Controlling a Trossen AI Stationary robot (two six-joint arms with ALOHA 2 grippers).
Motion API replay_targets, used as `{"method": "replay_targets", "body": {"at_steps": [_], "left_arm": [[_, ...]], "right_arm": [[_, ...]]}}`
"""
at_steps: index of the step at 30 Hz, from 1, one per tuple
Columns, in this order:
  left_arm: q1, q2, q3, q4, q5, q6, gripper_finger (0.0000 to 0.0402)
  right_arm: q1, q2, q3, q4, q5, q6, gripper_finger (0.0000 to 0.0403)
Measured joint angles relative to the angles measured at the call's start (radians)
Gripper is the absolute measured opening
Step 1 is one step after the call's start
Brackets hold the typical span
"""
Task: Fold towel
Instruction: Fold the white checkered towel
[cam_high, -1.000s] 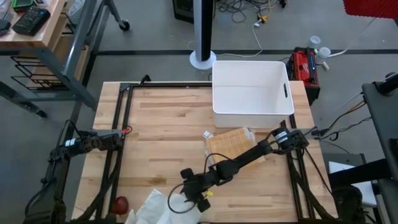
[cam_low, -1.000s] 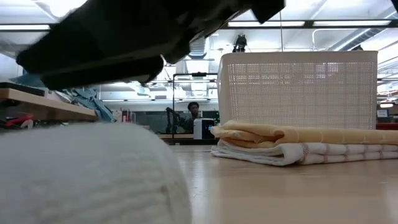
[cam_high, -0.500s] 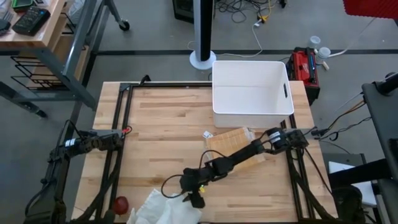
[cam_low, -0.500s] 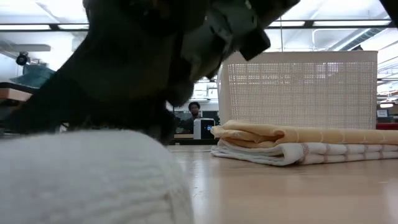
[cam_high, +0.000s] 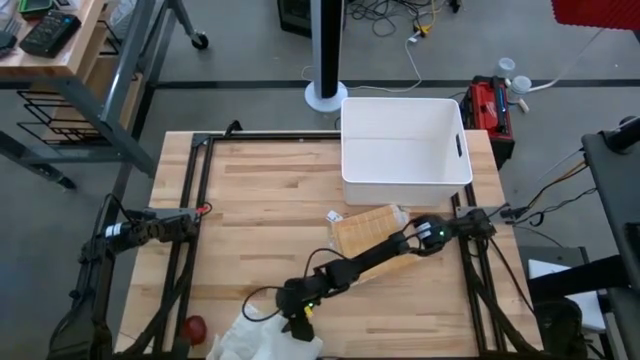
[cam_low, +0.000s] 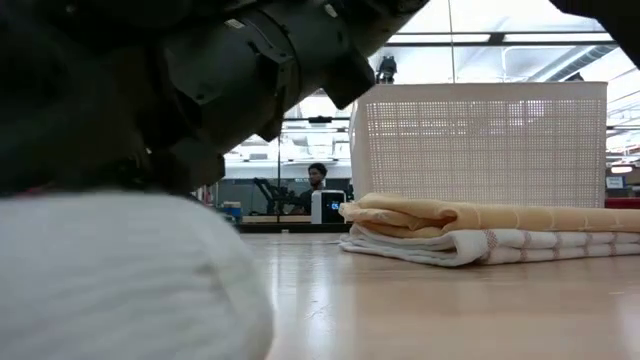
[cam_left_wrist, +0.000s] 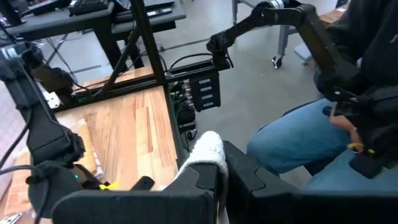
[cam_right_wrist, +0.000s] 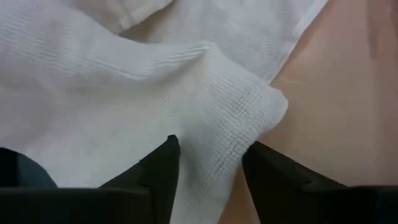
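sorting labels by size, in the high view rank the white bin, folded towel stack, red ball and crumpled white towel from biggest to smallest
1. white bin
2. folded towel stack
3. crumpled white towel, cut off by the frame edge and partly under the arm, so its rank is unsure
4. red ball

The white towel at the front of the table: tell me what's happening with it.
The right gripper is down on the crumpled white towel at the table's front edge, its open fingers straddling a raised fold of cloth, not yet closed on it. The left gripper is shut and parked at the table's left side. Folded towels lie stacked in front of the white basket.
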Motion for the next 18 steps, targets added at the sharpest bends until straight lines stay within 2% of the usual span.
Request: {"method": "replay_targets", "body": {"at_steps": [3,7,8,14,18], "left_arm": [[0.001,0.0,-0.02,0.005,0.0,-0.006,0.0],[0.001,0.0,-0.034,0.016,-0.044,-0.008,0.0],[0.001,0.0,-0.034,0.021,-0.061,-0.009,0.0],[-0.009,-0.004,-0.032,0.031,-0.157,-0.087,0.0],[-0.012,-0.006,-0.032,0.026,-0.154,-0.139,0.0]], "right_arm": [[0.001,0.02,0.05,-0.049,-0.009,-0.049,0.0132],[0.001,0.022,0.055,-0.026,-0.016,-0.074,0.0029],[0.001,0.015,0.054,-0.028,-0.015,-0.083,0.0016],[0.028,-0.105,0.045,-0.069,0.045,-0.154,0.0003],[0.073,-0.279,0.013,-0.22,0.22,-0.272,0.0002]]}}
